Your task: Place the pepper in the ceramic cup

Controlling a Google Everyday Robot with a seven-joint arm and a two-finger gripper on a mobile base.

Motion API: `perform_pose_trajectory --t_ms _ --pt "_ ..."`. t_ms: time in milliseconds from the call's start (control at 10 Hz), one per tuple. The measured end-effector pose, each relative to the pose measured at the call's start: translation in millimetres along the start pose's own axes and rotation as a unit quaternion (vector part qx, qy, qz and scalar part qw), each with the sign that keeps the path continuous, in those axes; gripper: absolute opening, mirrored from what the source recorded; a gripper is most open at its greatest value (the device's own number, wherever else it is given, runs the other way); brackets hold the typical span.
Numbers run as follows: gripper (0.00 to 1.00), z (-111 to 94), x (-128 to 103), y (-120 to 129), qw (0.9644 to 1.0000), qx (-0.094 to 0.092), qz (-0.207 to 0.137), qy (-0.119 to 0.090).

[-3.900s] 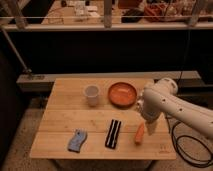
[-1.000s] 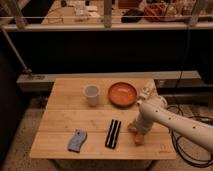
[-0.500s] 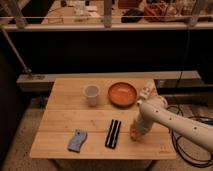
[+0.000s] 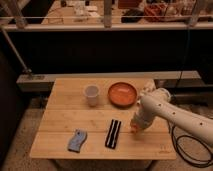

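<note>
The claw [image 4: 136, 124] is closed on the pepper [image 4: 133, 130] above the table [image 4: 65, 120]

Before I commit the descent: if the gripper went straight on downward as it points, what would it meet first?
The bare table top; the pepper is already held between the fingers.

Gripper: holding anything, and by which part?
The pepper; by which part cannot be told. The gripper holds the small orange-red tapered pepper above the wooden table, covering most of it.
</note>
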Motion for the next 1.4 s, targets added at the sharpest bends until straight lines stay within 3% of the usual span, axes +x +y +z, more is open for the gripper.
perform_pose_trajectory --t_ms 400,1400 --pt "0.01 -29 -6 -30 0.9998 0.010 -0.014 0.004" --pt "0.01 -58 -14 -82 0.9989 0.031 -0.036 0.004"
